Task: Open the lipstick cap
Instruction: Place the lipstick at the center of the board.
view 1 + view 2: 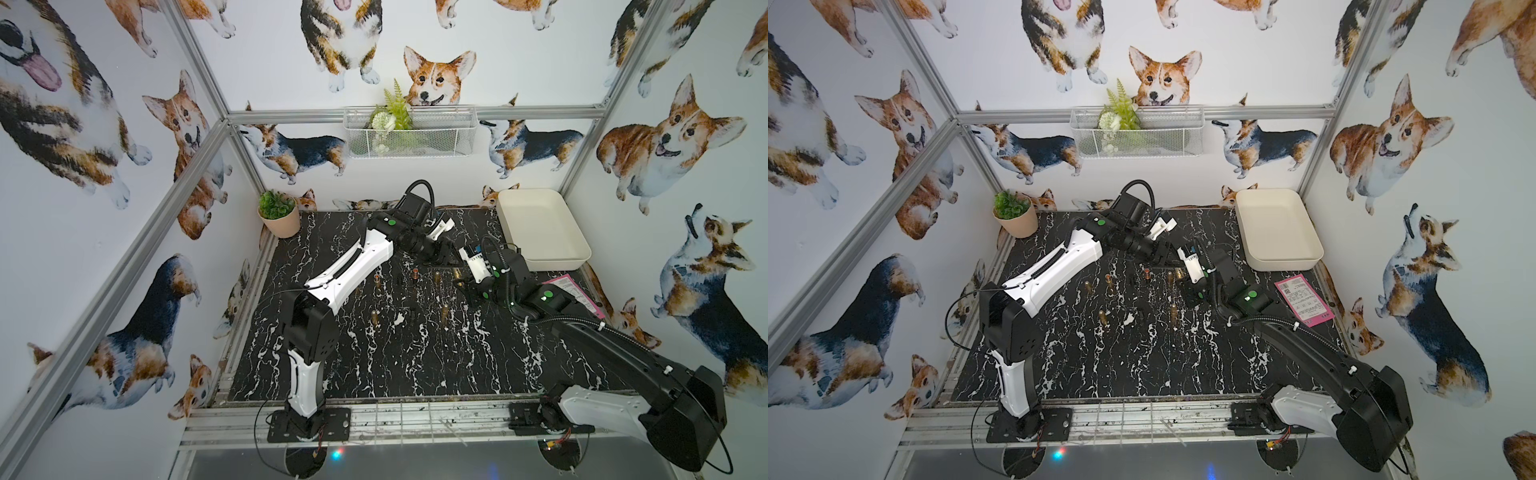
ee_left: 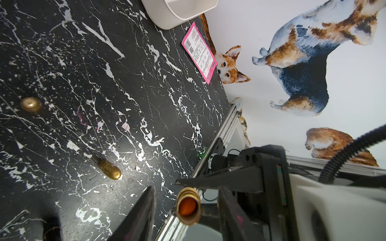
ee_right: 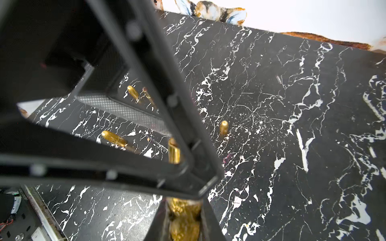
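A gold lipstick (image 3: 183, 219) is clamped between the fingers of my right gripper (image 3: 183, 208), which is shut on it above the black marble table (image 1: 374, 365). In the left wrist view the same lipstick (image 2: 189, 206) points at the camera, a gold ringed tube with an orange-red centre. My left gripper (image 2: 187, 192) is open around that end, one finger on each side with a gap to the tube. In both top views the two grippers meet at the lipstick (image 1: 456, 273) (image 1: 1179, 274), right of the table's middle. I cannot make out a separate cap.
Several other gold lipsticks stand or lie on the table (image 1: 444, 313) (image 1: 375, 318) (image 2: 109, 172). A white tray (image 1: 540, 228) sits at the back right, with a pink card (image 1: 573, 291) in front of it. A potted plant (image 1: 278, 214) is at the back left.
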You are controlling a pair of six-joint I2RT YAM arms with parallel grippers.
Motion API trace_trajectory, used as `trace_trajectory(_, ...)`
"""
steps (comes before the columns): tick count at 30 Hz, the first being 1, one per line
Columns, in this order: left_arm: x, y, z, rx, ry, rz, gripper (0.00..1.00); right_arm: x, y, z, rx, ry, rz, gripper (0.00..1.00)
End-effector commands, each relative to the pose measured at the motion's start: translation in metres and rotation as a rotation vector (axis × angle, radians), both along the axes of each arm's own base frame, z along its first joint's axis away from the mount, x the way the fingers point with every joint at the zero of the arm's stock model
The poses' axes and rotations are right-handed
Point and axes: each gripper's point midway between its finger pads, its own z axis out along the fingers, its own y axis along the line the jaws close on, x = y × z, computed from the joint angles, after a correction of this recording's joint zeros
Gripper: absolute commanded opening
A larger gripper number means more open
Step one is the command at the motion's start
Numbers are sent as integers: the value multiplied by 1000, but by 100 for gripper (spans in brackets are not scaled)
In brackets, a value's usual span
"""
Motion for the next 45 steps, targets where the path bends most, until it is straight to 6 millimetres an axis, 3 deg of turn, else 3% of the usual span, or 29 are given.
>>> trace_trajectory(1, -4, -1, 0, 7, 9, -25, 45, 3, 2, 5, -7, -24, 8, 5)
trace_trajectory(21, -10, 1, -9, 40, 12, -39, 34, 5, 0, 3, -19, -30, -3, 5)
trace_trajectory(40, 0, -2, -8, 48, -14, -22, 33, 3, 0, 2, -30, -24, 14, 5)
trace_trajectory(45, 1, -3, -9, 48, -13, -23, 28, 2, -1, 1, -30, -24, 11, 5)
